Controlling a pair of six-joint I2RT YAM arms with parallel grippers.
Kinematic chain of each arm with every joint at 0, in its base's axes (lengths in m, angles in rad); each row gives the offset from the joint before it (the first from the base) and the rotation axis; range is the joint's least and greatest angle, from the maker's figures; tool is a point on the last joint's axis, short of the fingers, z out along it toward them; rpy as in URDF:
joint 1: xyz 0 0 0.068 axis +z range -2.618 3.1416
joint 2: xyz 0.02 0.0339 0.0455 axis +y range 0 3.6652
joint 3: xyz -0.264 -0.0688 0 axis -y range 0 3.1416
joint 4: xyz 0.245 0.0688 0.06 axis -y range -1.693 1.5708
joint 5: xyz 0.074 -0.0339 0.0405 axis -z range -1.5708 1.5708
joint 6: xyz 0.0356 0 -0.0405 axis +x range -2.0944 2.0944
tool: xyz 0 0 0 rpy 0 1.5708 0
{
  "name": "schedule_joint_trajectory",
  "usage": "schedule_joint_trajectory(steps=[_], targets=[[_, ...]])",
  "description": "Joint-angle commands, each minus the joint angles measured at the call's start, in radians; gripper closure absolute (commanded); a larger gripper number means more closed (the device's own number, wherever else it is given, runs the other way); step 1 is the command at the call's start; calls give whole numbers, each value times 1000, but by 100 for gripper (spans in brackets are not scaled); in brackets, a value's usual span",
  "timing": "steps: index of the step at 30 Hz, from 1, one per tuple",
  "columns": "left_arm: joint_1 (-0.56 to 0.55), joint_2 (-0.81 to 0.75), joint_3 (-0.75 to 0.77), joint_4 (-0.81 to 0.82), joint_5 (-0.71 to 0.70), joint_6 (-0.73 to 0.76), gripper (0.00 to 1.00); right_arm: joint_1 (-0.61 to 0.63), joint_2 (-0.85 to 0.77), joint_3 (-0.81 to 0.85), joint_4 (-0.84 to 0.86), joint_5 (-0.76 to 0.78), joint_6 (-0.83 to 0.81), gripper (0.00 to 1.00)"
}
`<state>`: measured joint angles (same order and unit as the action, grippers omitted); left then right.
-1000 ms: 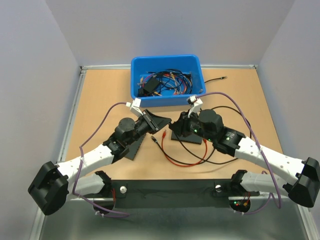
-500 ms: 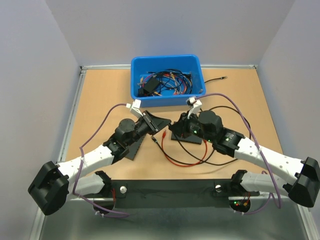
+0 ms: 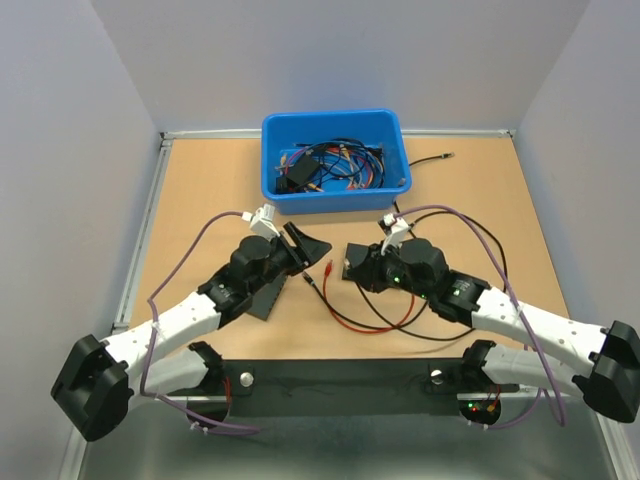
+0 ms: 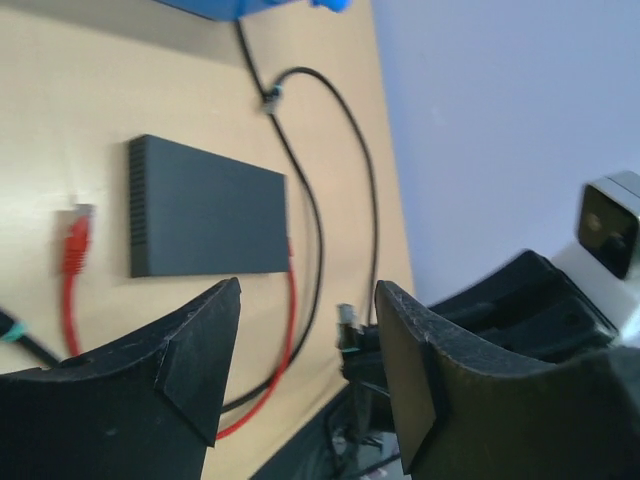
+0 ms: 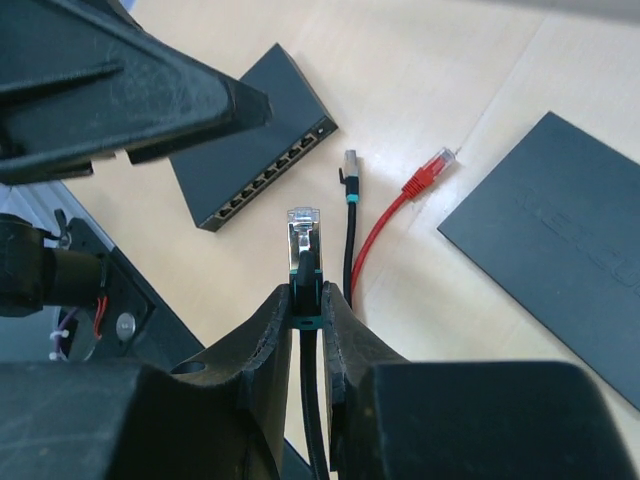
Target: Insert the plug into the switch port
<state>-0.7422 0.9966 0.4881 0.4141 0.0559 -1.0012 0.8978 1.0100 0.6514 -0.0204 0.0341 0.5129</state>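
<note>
Left fingers [image 4: 190,350] opened, empty; right fingers [image 5: 268,335] clench black connector [image 5: 303,232]; bring it square to switch [image 5: 270,150] port.

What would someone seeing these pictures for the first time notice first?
The right gripper pinches a black cable's metal-tipped plug, pointing toward the flat black switch. The small red-booted plug lies loose on the wooden table nearby, and a blue plastic bin of tangled cables sits at the far edge.
</note>
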Motion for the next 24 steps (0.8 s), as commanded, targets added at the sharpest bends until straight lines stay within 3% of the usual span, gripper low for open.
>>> schedule_joint_trajectory(steps=[1,4,8,10,16,24], targets=[[38,-49,64,-194,-117,81,33,3,-5,-22,39,-16,18,100],[79,-70,49,-279,-151,95,30,4,27,-36,40,-28,33,100],[223,-99,-2,-354,-152,102,25,10,73,-39,43,-68,33,100],[260,-130,-38,-377,-232,96,23,27,94,-30,43,-44,18,99],[264,-229,-100,-408,-390,98,10,153,203,45,23,68,-43,100],[284,-225,-80,-560,-478,38,12,308,383,134,10,147,-57,100]])
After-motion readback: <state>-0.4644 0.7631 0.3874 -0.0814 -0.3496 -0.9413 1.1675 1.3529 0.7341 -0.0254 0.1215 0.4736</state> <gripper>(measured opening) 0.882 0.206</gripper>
